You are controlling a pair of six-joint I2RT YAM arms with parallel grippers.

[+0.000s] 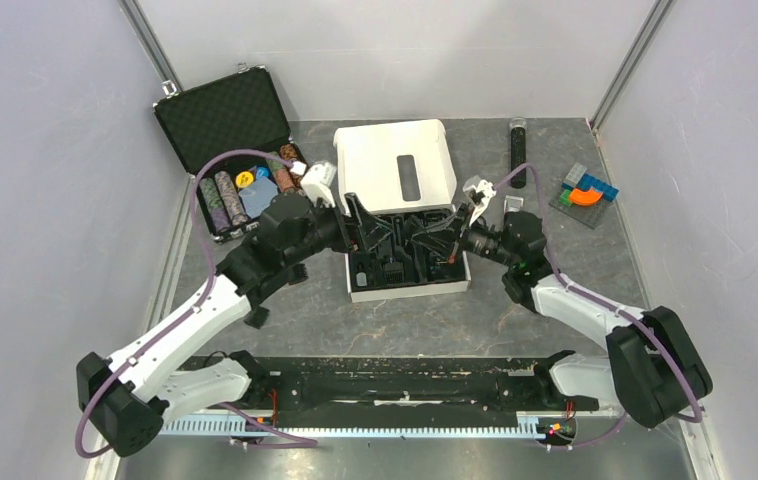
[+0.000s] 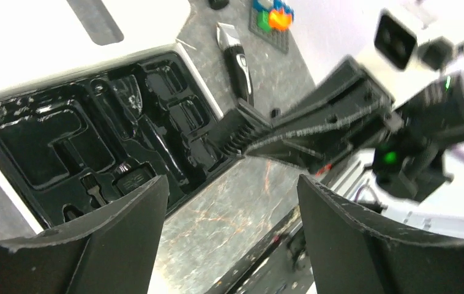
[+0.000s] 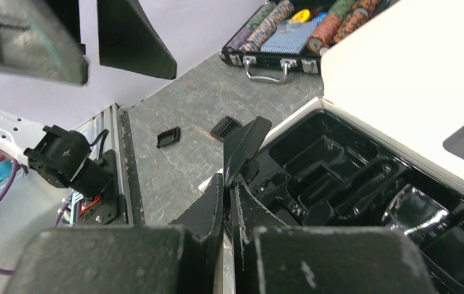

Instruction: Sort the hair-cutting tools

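Right gripper [image 3: 228, 184] pinched tight on black comb attachment [image 3: 242, 144] (toothed, wedge-shaped); left gripper [image 2: 232, 187] wide apart.

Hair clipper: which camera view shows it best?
The left wrist view: the hair clipper lies nearly whole on the table beside the open kit box, silver blade end clear. The top view shows only what seems its tip beside the right arm; the right wrist view misses it.

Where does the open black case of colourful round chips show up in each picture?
Top view: the open black case of colourful round chips is upper left, just beyond the left arm.
Left wrist view: not in it.
Right wrist view: at the top edge, right of centre, silver handle facing us.
Shared landmark: the white box with a black moulded tray shows in all three.
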